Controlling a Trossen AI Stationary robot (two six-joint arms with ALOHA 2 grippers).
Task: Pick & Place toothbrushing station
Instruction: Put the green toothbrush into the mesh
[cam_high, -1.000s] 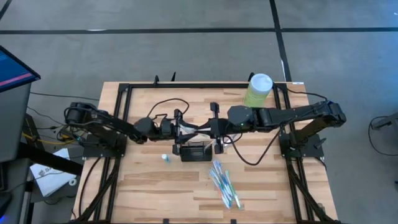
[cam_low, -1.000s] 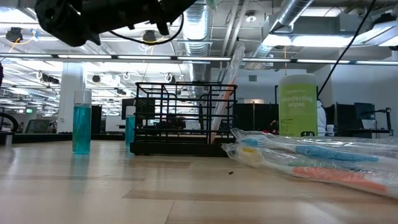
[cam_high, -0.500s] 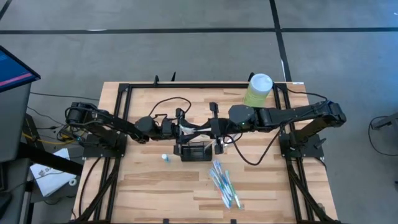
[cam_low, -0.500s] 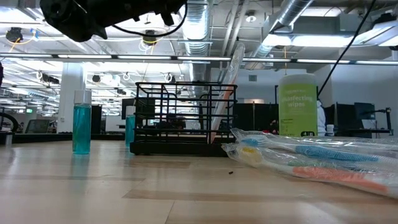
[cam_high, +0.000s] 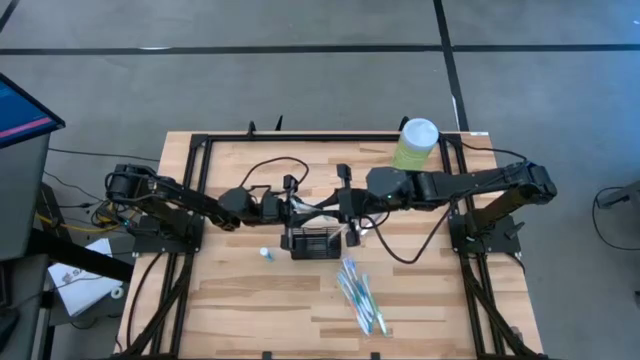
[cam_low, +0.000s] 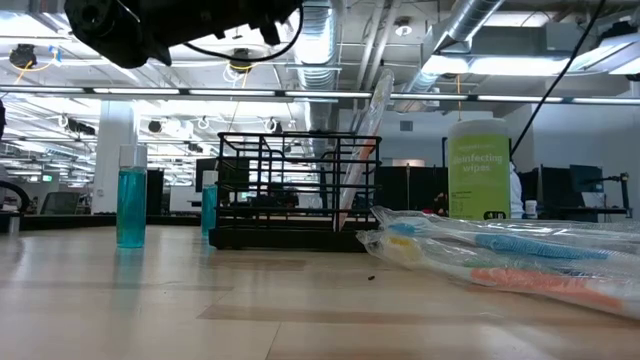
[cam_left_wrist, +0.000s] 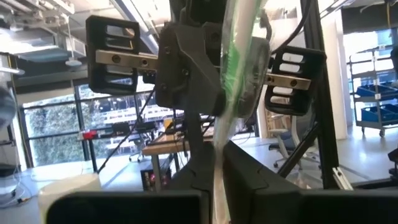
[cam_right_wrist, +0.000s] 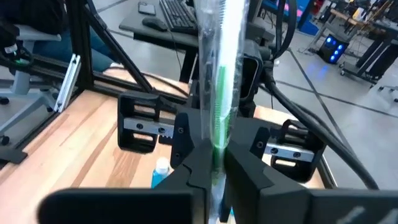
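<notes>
Two grippers (cam_high: 290, 208) (cam_high: 345, 208), one wrapped toothbrush (cam_right_wrist: 217, 81), one toothbrushing station (cam_high: 316, 241)

Wooden table (cam_high: 240, 300) carries station (cam_high: 313, 242), toothbrushes (cam_high: 361, 297), canister (cam_high: 414, 145)

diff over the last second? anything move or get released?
Almost nothing. In the low view the dark arm overhead rose slightly and drifted right. Both hands are on the wrapped green toothbrush above the black mesh holder: right hand starting to open, left hand just closed. Holder, blue bottles, wipes canister and packaged toothbrushes unmoved.
</notes>
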